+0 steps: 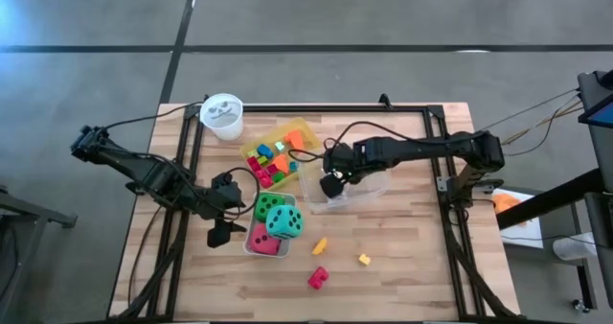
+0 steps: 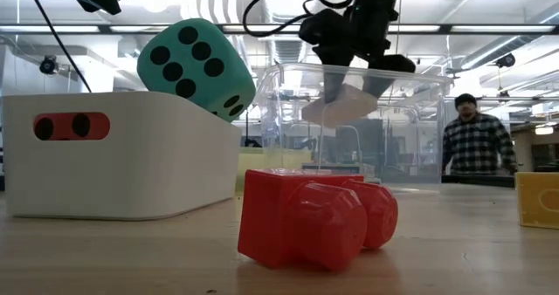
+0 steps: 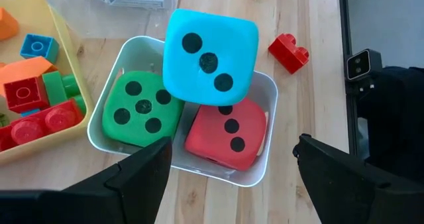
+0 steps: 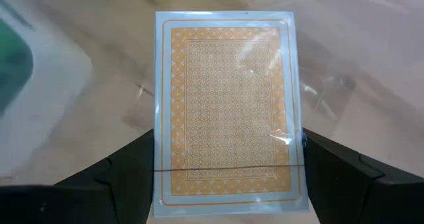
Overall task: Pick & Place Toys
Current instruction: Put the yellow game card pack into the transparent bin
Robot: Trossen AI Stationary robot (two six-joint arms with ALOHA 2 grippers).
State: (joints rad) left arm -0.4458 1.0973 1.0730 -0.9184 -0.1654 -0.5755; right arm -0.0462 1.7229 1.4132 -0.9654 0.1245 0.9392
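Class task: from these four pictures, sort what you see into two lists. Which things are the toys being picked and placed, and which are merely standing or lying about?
Toys:
teal die
green die
red die
card pack, between the right gripper's fingers
loose red block
blocks in the tray

Lying about:
yellow tray
clear box
white bin
white cup

We see the red die [image 3: 225,139] half hidden under the teal die [image 3: 209,57], and the card pack [image 4: 227,108] whole in the right wrist view.

Three dice [image 3: 199,98] in the bin [image 3: 262,174] — tray [image 1: 299,132] behind, loose blocks [image 1: 317,277] in front
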